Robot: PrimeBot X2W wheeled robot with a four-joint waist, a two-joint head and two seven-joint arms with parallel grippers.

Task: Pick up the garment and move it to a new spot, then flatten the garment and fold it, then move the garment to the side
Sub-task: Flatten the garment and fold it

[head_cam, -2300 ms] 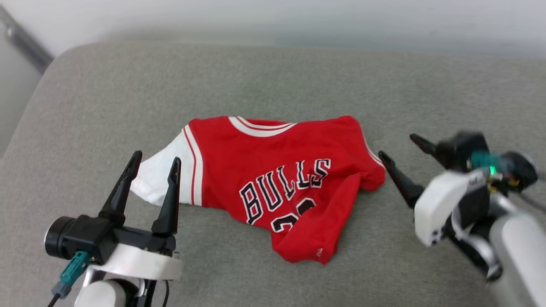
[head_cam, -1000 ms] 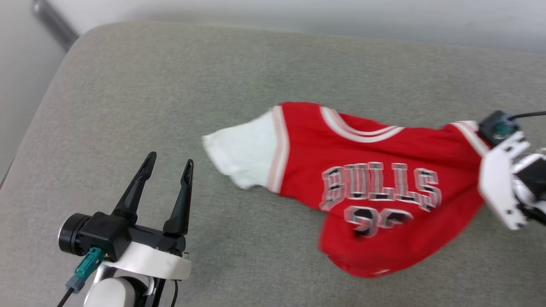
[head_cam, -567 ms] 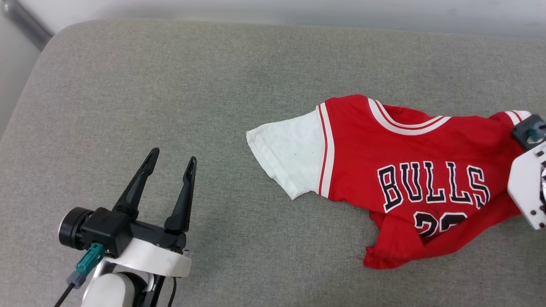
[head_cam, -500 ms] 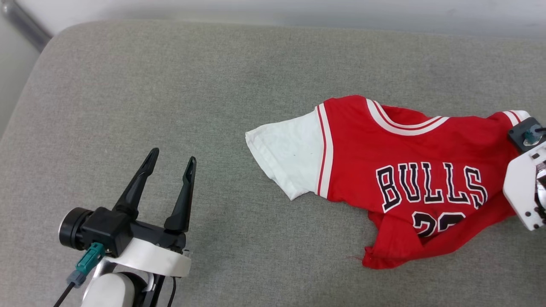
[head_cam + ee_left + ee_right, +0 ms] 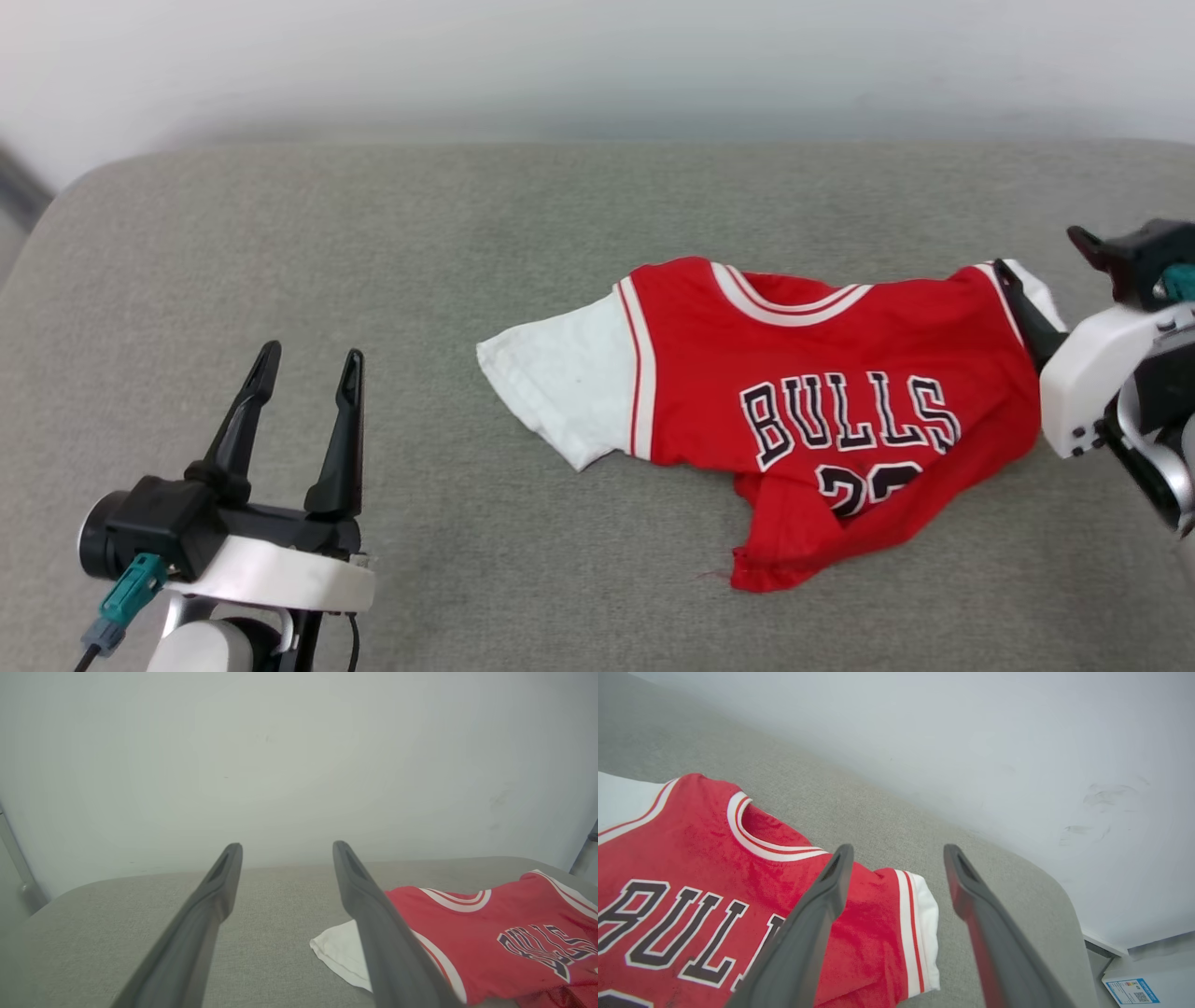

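Red jersey lying on a grey cushion, both grippers open and empty.

The wide grey fabric cushion (image 5: pixel 467 233) lies under the red basketball-style jersey (image 5: pixel 822 373) with short white sleeves, striped trim and black "BULLS" lettering; the jersey rests crumpled, its lower hem bunched and partly hiding the number. The right gripper (image 5: pixel 1038 250) stands at the jersey's right-hand sleeve end, its two dark fingers spread wide, clamping nothing. In the right wrist view one finger crosses over the jersey's red shoulder and the white cuff (image 5: pixel 924 933) lies below the gap; whether that finger touches the cloth cannot be told. The left gripper (image 5: pixel 311 357) hangs well apart from the jersey's other white sleeve, jaws likewise parted, holding nothing.
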